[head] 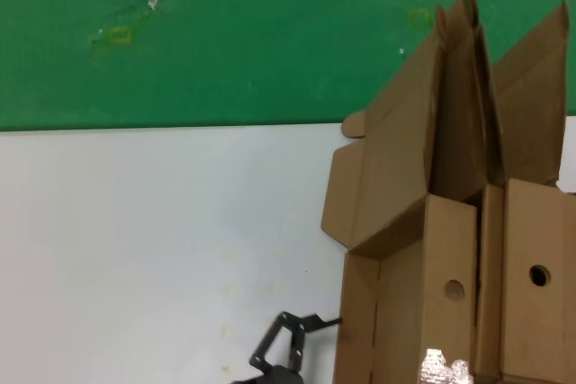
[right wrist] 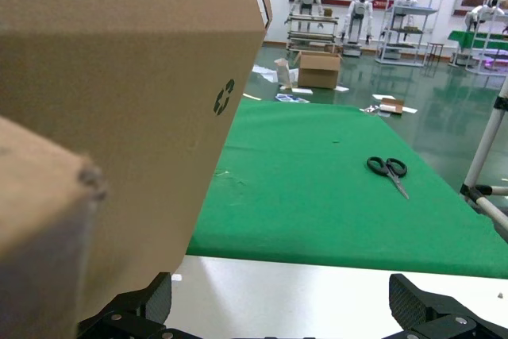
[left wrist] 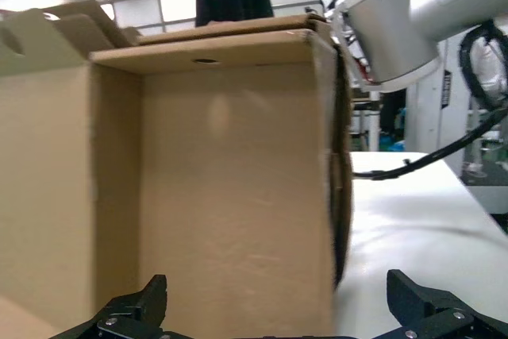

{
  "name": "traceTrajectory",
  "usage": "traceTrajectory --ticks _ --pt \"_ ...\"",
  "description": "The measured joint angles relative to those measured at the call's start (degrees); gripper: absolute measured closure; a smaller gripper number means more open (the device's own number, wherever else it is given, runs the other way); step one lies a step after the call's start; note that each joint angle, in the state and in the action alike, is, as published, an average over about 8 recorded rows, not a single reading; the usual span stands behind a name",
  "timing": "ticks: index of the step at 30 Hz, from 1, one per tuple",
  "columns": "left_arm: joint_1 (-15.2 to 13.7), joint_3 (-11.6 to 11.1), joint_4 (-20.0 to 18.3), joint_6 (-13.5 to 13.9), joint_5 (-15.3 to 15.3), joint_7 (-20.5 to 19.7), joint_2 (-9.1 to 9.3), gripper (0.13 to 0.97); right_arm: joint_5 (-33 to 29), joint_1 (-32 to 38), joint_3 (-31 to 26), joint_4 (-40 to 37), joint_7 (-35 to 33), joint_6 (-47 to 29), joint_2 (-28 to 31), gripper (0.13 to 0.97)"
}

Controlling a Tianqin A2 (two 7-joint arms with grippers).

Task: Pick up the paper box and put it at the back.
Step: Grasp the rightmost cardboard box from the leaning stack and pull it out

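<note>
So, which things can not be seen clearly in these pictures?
- Head view: the paper box is cut off by the bottom edge, so its base is hidden.
- Head view: the right tool is not visible; the left tool is partly cut off.
- Right wrist view: cardboard hides the left part of the green mat.
- Scissors: too small for detail.

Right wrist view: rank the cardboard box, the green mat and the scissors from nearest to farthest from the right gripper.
1. Cardboard box: right at the open right gripper, looming over one finger.
2. Green mat: begins just past the white table strip.
3. Scissors: lying on the mat, well beyond its near edge, on the side away from the box.
</note>
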Motion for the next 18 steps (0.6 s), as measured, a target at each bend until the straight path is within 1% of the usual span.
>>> traceTrajectory --ticks 3,6,13,18 --pt "-0.41 1.43 0.32 -0.6 0.65 -0.25 0.2 0.132 0.0 0.0 0.0 0.0 0.0 0.0 0.0 0.129" --pt "-1.27 2.55 1.47 -1.24 1.27 0.1 0.64 0.132 0.0 0.0 0.0 0.0 0.0 0.0 0.0 0.129" --pt "-3.77 4.54 4.75 -2.42 2.1 0.94 2.09 0.132 0.0 0.0 0.0 0.0 0.0 0.0 0.0 0.129" --pt "-4.54 5.94 5.92 -2.82 2.44 0.73 2.76 0.133 0.0 0.0 0.0 0.0 0.0 0.0 0.0 0.129"
